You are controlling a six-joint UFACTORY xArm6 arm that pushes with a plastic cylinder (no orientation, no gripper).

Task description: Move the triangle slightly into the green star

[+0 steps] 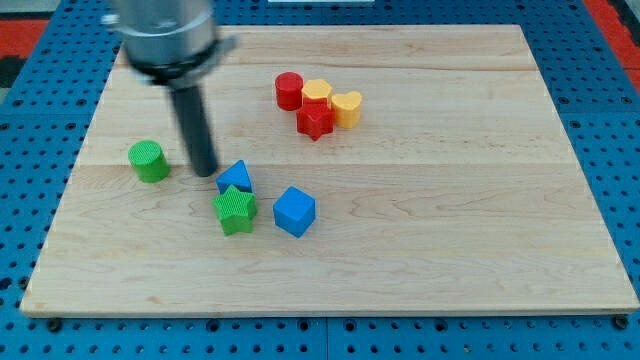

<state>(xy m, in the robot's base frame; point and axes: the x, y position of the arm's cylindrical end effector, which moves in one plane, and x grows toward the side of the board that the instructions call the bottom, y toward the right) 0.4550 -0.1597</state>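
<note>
We see our tip [204, 172] resting on the wooden desk [450, 230], at the lower end of a dark rod that comes down from a grey cylinder at the view's top left. The arm carries no pincer, only this rod, so there is nothing here that could be spread or pressed together.

The blue triangle [235, 177] lies just beside the tip, on the side of the view's right; whether they touch, we cannot tell. The green star [235, 210] sits directly below the triangle, toward the view's bottom and slightly to the right of the tip. The two blocks seem to touch or nearly touch at their edges.

The green cylinder [148, 161] stands near the tip on the view's left. The blue cube [294, 211] is further to the right of the tip, just beside the star but apart from it.

Well away from the tip, toward the view's top right, four blocks form a tight group: a red cylinder [289, 90], a yellow block [317, 93], a red star [315, 120] and a yellow heart [347, 107].
</note>
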